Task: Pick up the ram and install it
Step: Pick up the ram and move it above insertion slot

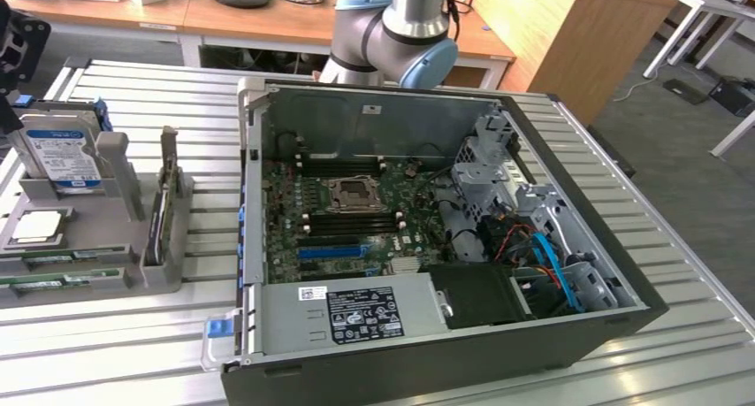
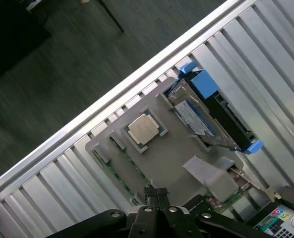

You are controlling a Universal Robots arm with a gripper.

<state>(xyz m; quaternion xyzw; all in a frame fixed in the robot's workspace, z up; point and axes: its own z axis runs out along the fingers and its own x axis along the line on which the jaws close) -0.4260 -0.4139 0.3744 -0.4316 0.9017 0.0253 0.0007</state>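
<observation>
Wrist view: jaws clenched empty over the grey holder carrying the ram, a processor, a hard drive.

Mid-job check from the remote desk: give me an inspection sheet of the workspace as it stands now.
Surface: slatted metal table, carrying an open computer case and a grey parts holder.
Job's things: the ram lies in the grey parts holder, not gripped; the motherboard sits exposed inside the case.
Clutter: hard drive and processor chip in the same holder.
Grippers: gripper shut and empty, hovering over the holder.
Cables: blue and orange cables inside the case, toward the exterior view's right.
Surroundings: wooden desks behind the table; dark floor beside it.
</observation>
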